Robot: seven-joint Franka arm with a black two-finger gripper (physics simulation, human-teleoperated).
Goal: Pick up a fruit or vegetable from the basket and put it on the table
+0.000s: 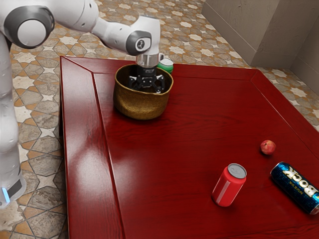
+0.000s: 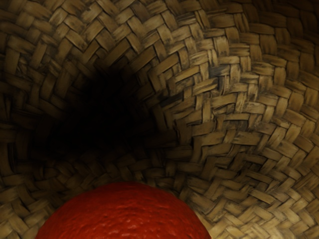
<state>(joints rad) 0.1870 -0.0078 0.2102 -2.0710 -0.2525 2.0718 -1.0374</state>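
My gripper [image 1: 147, 88] reaches down into the woven basket [image 1: 142, 106] in the exterior view, its fingertips hidden behind the basket's wall. In the wrist view a round red-orange fruit [image 2: 124, 214] with dimpled skin lies at the lower edge, just under or at my hand. Around it is the woven inside of the basket [image 2: 234, 99], with a dark shadow beside the fruit. Whether the fruit is held cannot be seen.
A small red fruit [image 1: 268, 147] lies on the red table [image 1: 164, 164]. Toward the exterior view's right are an upright red can [image 1: 229, 185] and a blue can [image 1: 297, 187] on its side. A green and white object [image 1: 165, 64] stands behind the basket.
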